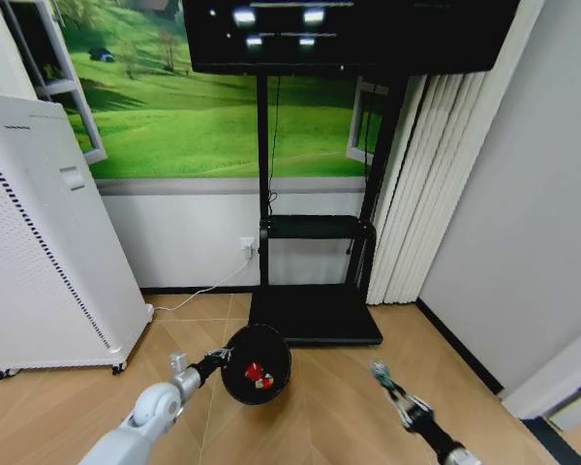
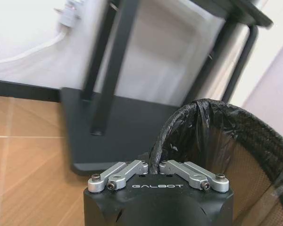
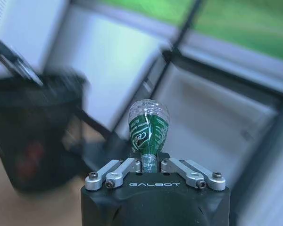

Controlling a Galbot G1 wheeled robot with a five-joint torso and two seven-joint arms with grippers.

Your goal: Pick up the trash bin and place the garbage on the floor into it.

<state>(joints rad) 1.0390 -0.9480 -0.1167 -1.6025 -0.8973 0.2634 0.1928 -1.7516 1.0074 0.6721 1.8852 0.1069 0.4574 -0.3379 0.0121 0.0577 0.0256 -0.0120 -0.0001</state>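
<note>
The black trash bin [image 1: 257, 363] hangs tilted over the wooden floor [image 1: 339, 417], its opening turned up toward my head. Red-and-white garbage [image 1: 259, 374] lies inside it. My left gripper [image 1: 221, 356] is shut on the bin's left rim. In the left wrist view the gripper [image 2: 154, 165] pinches the black liner at the rim of the bin [image 2: 226, 141]. To the right, my right gripper [image 1: 397, 395] is shut on a small clear bottle [image 1: 383, 377] with a green label. The right wrist view shows that gripper [image 3: 148, 162] holding the bottle [image 3: 148, 126] by its neck, with the bin [image 3: 33, 132] blurred beyond.
A tall white perforated air purifier [image 1: 48, 252] stands at the left. Just behind the bin lies the black base of the screen stand [image 1: 315, 315]. A white cable [image 1: 198, 295] runs to a wall socket. Pleated curtains [image 1: 426, 194] and a grey wall close the right side.
</note>
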